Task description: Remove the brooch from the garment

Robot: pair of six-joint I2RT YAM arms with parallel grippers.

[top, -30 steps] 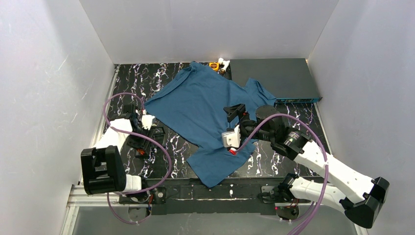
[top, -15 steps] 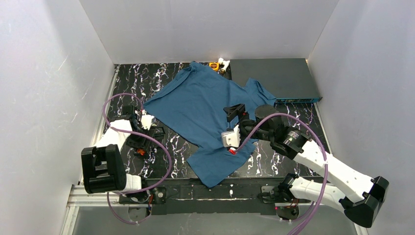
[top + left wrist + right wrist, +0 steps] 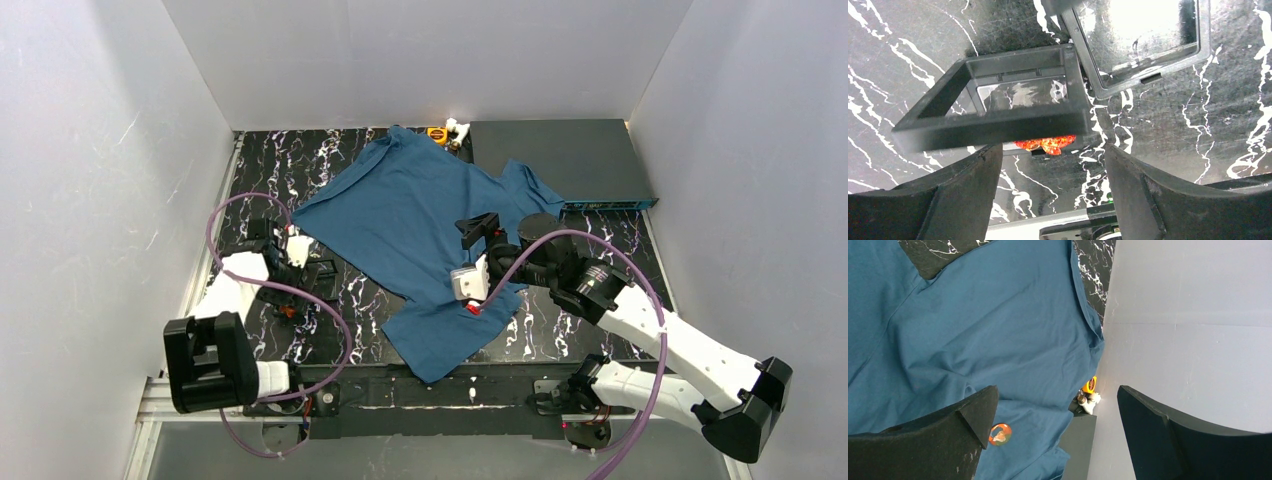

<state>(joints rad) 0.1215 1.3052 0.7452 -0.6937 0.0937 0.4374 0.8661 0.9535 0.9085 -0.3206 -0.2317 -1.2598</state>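
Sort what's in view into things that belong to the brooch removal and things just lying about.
Job:
garment
round orange brooch on it
right claw, open over it

Lying about:
flat grey box
small orange and white items
black box frame and lid
red glittery piece beside the frame, role unclear

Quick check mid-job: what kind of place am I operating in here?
Probably a lab robot cell, not a home: plain white panel walls box in a black marbled tabletop, the left arm and right arm are bolted along its near edge, and one teal T-shirt lies spread.
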